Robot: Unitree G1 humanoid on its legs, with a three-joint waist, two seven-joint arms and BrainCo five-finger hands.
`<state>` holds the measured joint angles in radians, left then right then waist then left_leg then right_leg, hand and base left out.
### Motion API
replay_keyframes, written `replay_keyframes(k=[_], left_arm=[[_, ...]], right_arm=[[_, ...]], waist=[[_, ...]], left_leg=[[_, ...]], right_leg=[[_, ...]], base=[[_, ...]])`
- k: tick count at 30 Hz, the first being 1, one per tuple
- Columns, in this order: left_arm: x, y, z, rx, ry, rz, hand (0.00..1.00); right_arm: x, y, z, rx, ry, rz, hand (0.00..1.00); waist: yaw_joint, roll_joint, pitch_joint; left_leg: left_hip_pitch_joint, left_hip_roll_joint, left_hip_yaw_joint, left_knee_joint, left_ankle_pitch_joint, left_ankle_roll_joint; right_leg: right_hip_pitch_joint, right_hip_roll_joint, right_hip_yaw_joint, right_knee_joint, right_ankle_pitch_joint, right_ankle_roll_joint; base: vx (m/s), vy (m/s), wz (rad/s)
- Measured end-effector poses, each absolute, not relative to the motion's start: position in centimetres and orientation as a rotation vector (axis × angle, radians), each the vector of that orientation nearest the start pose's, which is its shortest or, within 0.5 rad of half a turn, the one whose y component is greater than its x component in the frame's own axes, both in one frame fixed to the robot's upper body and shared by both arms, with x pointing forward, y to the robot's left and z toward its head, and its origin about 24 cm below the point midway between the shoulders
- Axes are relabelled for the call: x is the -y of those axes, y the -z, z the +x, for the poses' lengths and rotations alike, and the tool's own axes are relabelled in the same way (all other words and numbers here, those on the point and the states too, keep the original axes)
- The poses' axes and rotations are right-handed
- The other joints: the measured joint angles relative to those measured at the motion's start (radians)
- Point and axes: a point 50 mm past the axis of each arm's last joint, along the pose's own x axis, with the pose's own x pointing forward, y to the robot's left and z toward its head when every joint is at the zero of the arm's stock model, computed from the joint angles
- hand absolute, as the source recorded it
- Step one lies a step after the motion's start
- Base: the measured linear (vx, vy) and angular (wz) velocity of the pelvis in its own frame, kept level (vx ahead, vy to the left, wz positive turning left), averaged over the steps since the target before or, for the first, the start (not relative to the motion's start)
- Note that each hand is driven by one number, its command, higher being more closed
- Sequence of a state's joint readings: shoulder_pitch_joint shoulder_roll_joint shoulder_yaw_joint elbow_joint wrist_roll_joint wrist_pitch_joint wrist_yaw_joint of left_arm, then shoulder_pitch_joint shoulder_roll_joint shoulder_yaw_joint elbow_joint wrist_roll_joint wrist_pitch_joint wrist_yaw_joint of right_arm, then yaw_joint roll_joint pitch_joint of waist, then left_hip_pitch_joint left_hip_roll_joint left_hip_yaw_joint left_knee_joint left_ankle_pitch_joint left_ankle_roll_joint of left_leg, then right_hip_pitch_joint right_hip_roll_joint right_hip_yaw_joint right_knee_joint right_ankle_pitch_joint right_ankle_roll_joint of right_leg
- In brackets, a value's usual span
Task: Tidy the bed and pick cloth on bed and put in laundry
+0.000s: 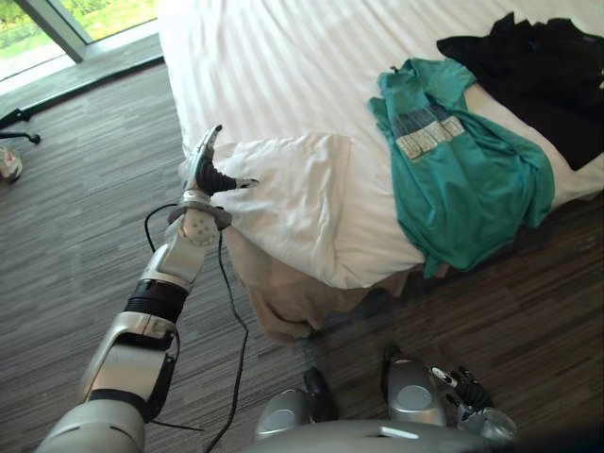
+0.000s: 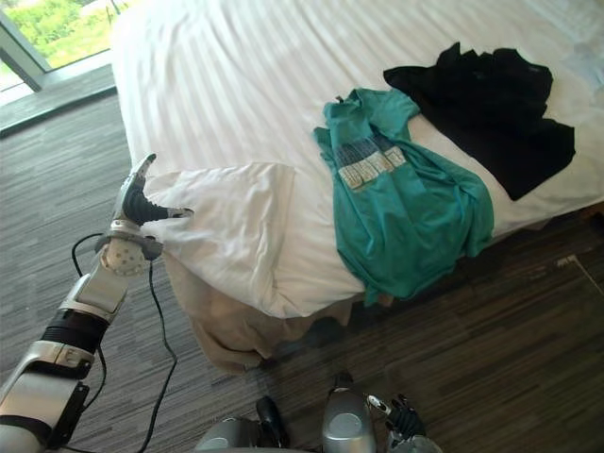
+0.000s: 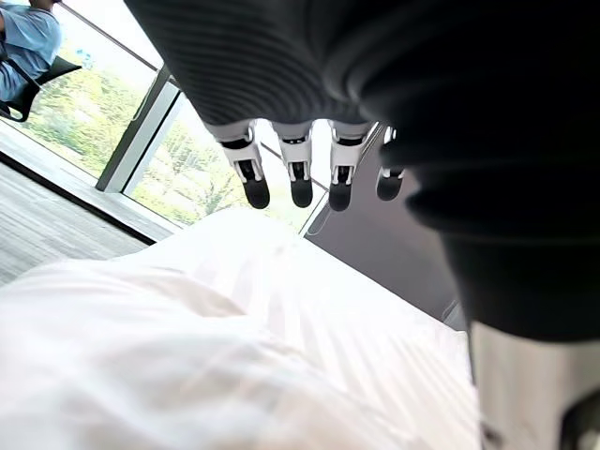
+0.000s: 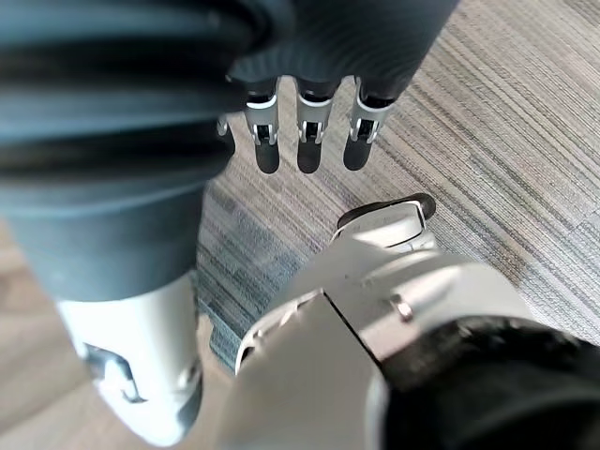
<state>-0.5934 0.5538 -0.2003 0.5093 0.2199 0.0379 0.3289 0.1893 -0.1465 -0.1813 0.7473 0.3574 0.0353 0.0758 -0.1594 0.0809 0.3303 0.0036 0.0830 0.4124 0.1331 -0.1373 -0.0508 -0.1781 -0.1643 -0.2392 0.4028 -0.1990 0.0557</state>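
Teal printed cotton T-shirt (image 1: 462,179) lies flat on the white striped bed (image 1: 264,66), well off to the right of the left hand (image 1: 206,168). Its long axis runs collar-far to hem-near, with the hem draped over the bed's near edge. The crumpled black garment (image 1: 538,75) is further right again, just beyond the collar. Left hand is released, fingers straight, thumb touching the folded-back white duvet corner (image 1: 283,189). Right hand (image 1: 467,389) hangs low and relaxed, empty. It's on the shirt's side, so likely the better reach.
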Motion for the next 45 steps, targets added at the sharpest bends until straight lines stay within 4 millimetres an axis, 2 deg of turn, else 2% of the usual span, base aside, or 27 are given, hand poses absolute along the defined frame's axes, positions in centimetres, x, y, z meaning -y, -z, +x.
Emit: replay_keyframes(k=[4, 7, 10, 12, 13, 14, 16, 21, 25, 28, 32, 35, 37, 39, 41, 43, 44, 45], left_arm=[[-23.9, -14.5, 36.7, 0.149, -0.373, 0.892, 0.0], [-23.7, -15.8, 37.2, 0.167, -0.41, 0.932, 0.0], [-23.0, -16.6, 37.6, 0.181, -0.422, 0.921, 0.0], [-21.7, -17.5, 38.1, 0.219, -0.404, 0.946, 0.0], [-21.0, -18.1, 38.3, 0.242, -0.387, 0.959, 1.0], [-20.7, -18.4, 38.4, 0.257, -0.383, 0.963, 1.0], [-19.4, -19.6, 38.7, 0.289, -0.346, 0.983, 1.0], [-17.6, -21.3, 38.9, 0.346, -0.252, 1.058, 1.0], [-16.9, -21.5, 38.8, 0.356, -0.189, 1.121, 1.0], [-16.9, -21.1, 38.8, 0.327, -0.15, 1.093, 1.0], [-17.2, -18.6, 37.9, 0.292, -0.052, 1.097, 1.0], [-17.7, -16.7, 36.9, 0.278, -0.003, 1.056, 1.0], [-18.8, -14.7, 35.9, 0.239, 0.009, 1.003, 1.0], [-20.7, -11.4, 34.3, 0.148, 0.002, 0.942, 1.0], [-22.1, -9.5, 33.0, 0.086, -0.012, 0.905, 1.0], [-23.9, -6.6, 30.7, -0.007, -0.031, 0.88, 1.0], [-24.2, -6.0, 30.2, -0.023, -0.032, 0.874, 0.0], [-24.6, -5.0, 29.3, -0.05, -0.037, 0.857, 0.0]], right_arm=[[23.4, 11.9, 12.8, -0.753, 0.346, 0.323, 0.0], [22.9, 11.2, 13.9, -0.7, 0.319, 0.348, 0.0], [22.3, 10.3, 14.9, -0.637, 0.294, 0.369, 0.0], [22.0, 9.5, 15.7, -0.594, 0.269, 0.37, 0.0], [21.7, 9.0, 16.1, -0.569, 0.25, 0.371, 0.0], [21.6, 8.8, 16.2, -0.555, 0.245, 0.377, 0.0], [21.3, 8.3, 16.7, -0.526, 0.226, 0.395, 0.0], [20.6, 7.4, 17.4, -0.482, 0.17, 0.395, 0.0], [20.4, 6.7, 17.9, -0.443, 0.148, 0.391, 0.0], [20.4, 6.5, 18.0, -0.436, 0.142, 0.389, 0.0], [20.6, 6.6, 17.8, -0.433, 0.145, 0.383, 0.0], [20.6, 7.1, 17.3, -0.462, 0.155, 0.376, 0.0], [20.7, 8.3, 16.4, -0.525, 0.176, 0.369, 0.0], [20.6, 10.0, 14.9, -0.62, 0.212, 0.372, 0.0], [20.6, 10.8, 14.1, -0.668, 0.235, 0.378, 0.0], [21.0, 11.9, 12.6, -0.725, 0.302, 0.401, 0.0], [21.1, 12.1, 12.3, -0.739, 0.314, 0.4, 0.0], [21.2, 12.4, 11.7, -0.764, 0.329, 0.394, 0.0]], waist=[[-0.018, -0.009, 0.056], [-0.019, -0.024, 0.08], [-0.015, -0.038, 0.102], [-0.013, -0.045, 0.127], [-0.01, -0.047, 0.129], [-0.008, -0.051, 0.133], [0.014, -0.063, 0.141], [0.036, -0.069, 0.146], [0.041, -0.072, 0.147], [0.044, -0.073, 0.148], [0.047, -0.073, 0.147], [0.061, -0.074, 0.139], [0.063, -0.076, 0.115], [0.063, -0.075, 0.072], [0.063, -0.073, 0.051], [0.064, -0.062, 0.005], [0.065, -0.06, -0.005], [0.069, -0.056, -0.023]], left_leg=[[-0.047, 0.003, 0.022, 0.03, 0.0, 0.0], [-0.095, 0.018, 0.065, 0.077, -0.009, -0.001], [-0.159, 0.058, 0.125, 0.178, -0.052, 0.002], [-0.191, 0.092, 0.161, 0.251, -0.087, 0.01], [-0.222, 0.109, 0.169, 0.287, -0.109, 0.018], [-0.236, 0.115, 0.171, 0.304, -0.117, 0.02], [-0.272, 0.134, 0.183, 0.352, -0.134, 0.024], [-0.313, 0.167, 0.223, 0.416, -0.135, 0.025], [-0.313, 0.174, 0.239, 0.426, -0.136, 0.027], [-0.298, 0.17, 0.244, 0.421, -0.136, 0.027], [-0.222, 0.136, 0.246, 0.356, -0.125, 0.033], [-0.174, 0.105, 0.231, 0.287, -0.104, 0.032], [-0.158, 0.075, 0.2, 0.217, -0.069, 0.032], [-0.132, 0.052, 0.158, 0.15, -0.028, 0.027], [-0.108, 0.044, 0.13, 0.115, -0.01, 0.023], [-0.078, 0.036, 0.093, 0.069, 0.012, 0.02], [-0.071, 0.035, 0.086, 0.059, 0.016, 0.021], [-0.054, 0.031, 0.073, 0.041, 0.023, 0.019]], right_leg=[[-0.068, -0.009, 0.023, 0.047, 0.0, -0.001], [-0.118, -0.014, 0.043, 0.077, 0.0, -0.003], [-0.162, -0.011, 0.061, 0.106, 0.001, -0.003], [-0.176, -0.007, 0.062, 0.125, 0.001, -0.003], [-0.199, -0.003, 0.063, 0.136, 0.001, -0.003], [-0.208, -0.003, 0.064, 0.137, 0.001, -0.003], [-0.244, 0.003, 0.079, 0.144, 0.002, -0.001], [-0.268, 0.005, 0.085, 0.157, 0.016, -0.011], [-0.268, 0.004, 0.089, 0.158, 0.02, -0.011], [-0.26, 0.0, 0.091, 0.162, 0.022, -0.011], [-0.203, -0.014, 0.086, 0.162, 0.022, -0.011], [-0.161, -0.023, 0.069, 0.139, 0.021, -0.011], [-0.132, -0.033, 0.036, 0.105, 0.021, -0.01], [-0.082, -0.032, -0.004, 0.054, 0.024, -0.005], [-0.04, -0.028, -0.031, 0.022, 0.025, -0.004], [0.019, -0.018, -0.074, -0.033, 0.03, 0.001], [0.033, -0.015, -0.08, -0.048, 0.031, 0.003], [0.062, -0.01, -0.092, -0.075, 0.034, 0.007]], base=[[-0.04, -0.032, -0.1], [-0.03, -0.015, -0.07], [-0.04, 0.024, -0.09], [-0.06, 0.059, 0.01], [-0.06, 0.059, 0.02], [-0.06, 0.066, -0.06], [-0.02, 0.048, -0.09], [0.0, 0.013, 0.06], [0.0, 0.0, 0.0], [0.0, -0.003, -0.02], [0.0, -0.006, 0.03], [0.01, -0.033, 0.17], [0.02, -0.071, 0.43], [0.06, -0.082, 0.5], [0.06, -0.068, 0.4], [0.08, -0.071, 0.41], [0.09, -0.043, 0.32], [0.09, -0.026, 0.28]])
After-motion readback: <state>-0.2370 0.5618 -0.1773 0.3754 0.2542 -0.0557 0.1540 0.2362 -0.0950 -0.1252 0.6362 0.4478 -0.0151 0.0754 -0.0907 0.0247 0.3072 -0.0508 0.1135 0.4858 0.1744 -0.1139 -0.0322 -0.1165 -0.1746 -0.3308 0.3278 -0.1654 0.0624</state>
